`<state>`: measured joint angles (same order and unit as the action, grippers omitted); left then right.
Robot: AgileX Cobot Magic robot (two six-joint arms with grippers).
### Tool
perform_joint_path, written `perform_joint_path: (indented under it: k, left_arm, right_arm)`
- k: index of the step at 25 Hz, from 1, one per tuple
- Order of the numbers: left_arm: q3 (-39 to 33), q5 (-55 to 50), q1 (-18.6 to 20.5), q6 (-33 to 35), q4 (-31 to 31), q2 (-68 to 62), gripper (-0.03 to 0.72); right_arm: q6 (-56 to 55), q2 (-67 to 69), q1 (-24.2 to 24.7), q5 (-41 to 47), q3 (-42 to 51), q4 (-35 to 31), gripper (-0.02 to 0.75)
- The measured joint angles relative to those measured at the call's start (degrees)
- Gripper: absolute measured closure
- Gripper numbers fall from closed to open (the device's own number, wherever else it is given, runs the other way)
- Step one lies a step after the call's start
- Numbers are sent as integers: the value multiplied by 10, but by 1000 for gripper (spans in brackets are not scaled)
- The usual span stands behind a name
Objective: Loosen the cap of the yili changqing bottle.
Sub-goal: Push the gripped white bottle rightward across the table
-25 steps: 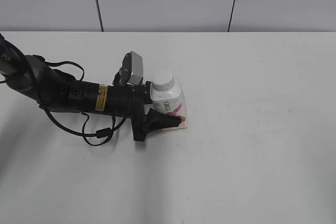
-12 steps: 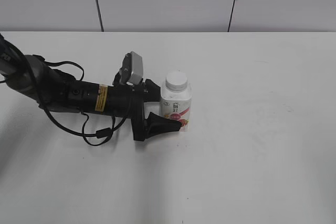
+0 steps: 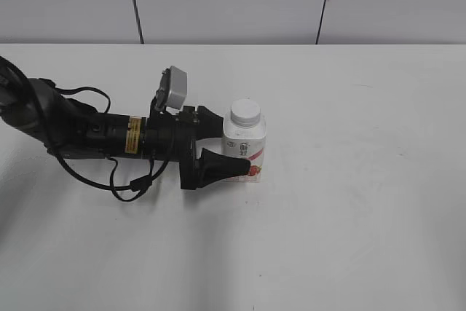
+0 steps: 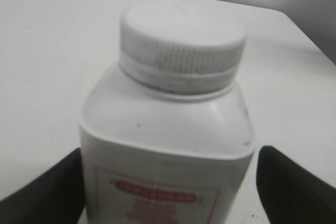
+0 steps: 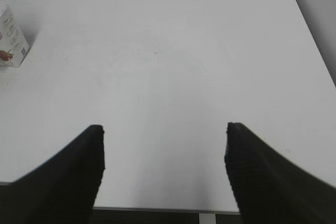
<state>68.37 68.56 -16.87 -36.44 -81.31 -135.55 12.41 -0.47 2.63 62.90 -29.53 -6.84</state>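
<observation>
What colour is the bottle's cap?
White, with a ribbed side; the cap shows best in the left wrist view.

White table point(image 3: 349, 209) carries the upright yili changqing bottle point(image 3: 245, 149)

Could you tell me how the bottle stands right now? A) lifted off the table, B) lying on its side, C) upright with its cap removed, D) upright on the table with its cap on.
D: the yili changqing bottle stands upright on the table with the cap on its neck.
</observation>
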Motion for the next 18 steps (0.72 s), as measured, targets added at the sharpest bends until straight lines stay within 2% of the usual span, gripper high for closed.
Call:
perform_joint_path:
  k: [10, 18]
  left_arm:
    - [-7, 4, 13, 9, 1, -5, 101]
    - [6, 4, 13, 12, -22, -14, 101]
  right_arm:
    - [0, 0, 0, 0, 0, 0, 173]
    - [0, 0, 0, 0, 0, 0, 173]
